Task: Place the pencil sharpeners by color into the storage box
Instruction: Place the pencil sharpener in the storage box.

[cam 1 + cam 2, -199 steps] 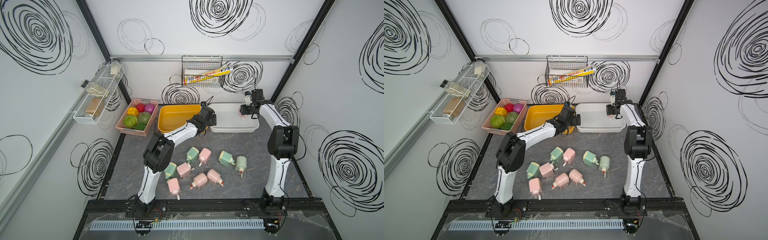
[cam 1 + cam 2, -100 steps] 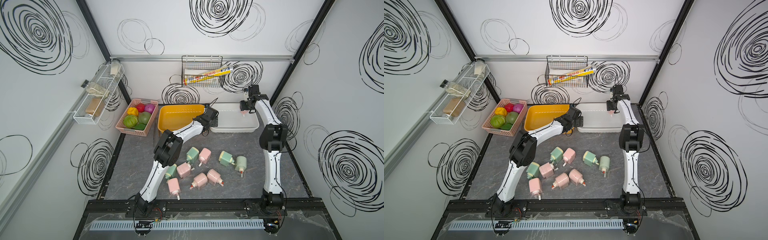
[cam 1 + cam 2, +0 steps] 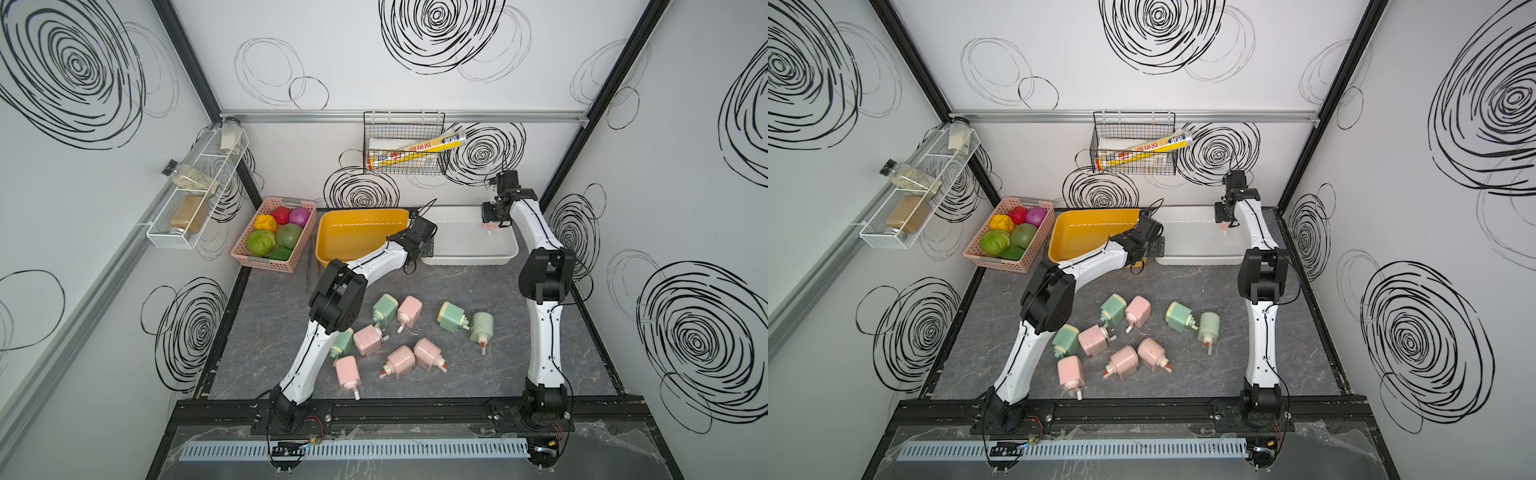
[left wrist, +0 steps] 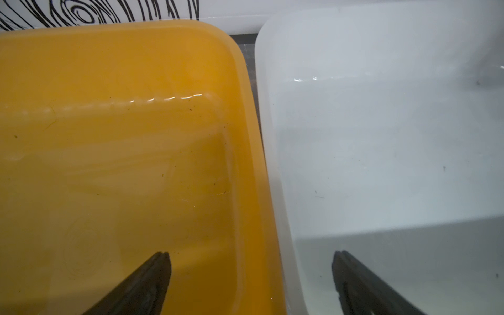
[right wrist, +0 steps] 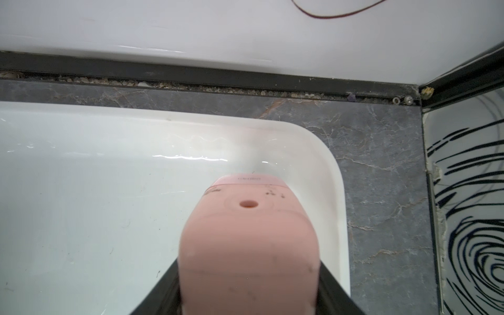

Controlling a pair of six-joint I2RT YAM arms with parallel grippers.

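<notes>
Several pink and mint green pencil sharpeners lie loose on the grey table, among them a pink one (image 3: 409,309) and a green one (image 3: 453,316). At the back the storage box shows as a yellow bin (image 3: 361,212) and a white bin (image 3: 465,261) side by side, both bare inside. My right gripper (image 5: 249,264) is shut on a pink sharpener (image 5: 248,240), held above the white bin's (image 5: 336,177) right end. In a top view it is the pink sharpener (image 3: 490,226). My left gripper (image 4: 251,256) stands open with nothing between its fingers, above the seam between the yellow bin (image 4: 109,68) and white bin (image 4: 381,109).
A pink basket (image 3: 266,262) of toy vegetables stands left of the yellow bin. A wire basket (image 3: 405,166) with a long tube hangs on the back wall. A white wire shelf (image 3: 195,195) with jars hangs on the left wall.
Both arms' elbows swung in toward the bins. The right gripper carried the pink sharpener a little further back over the white bin. The left gripper edged right.
</notes>
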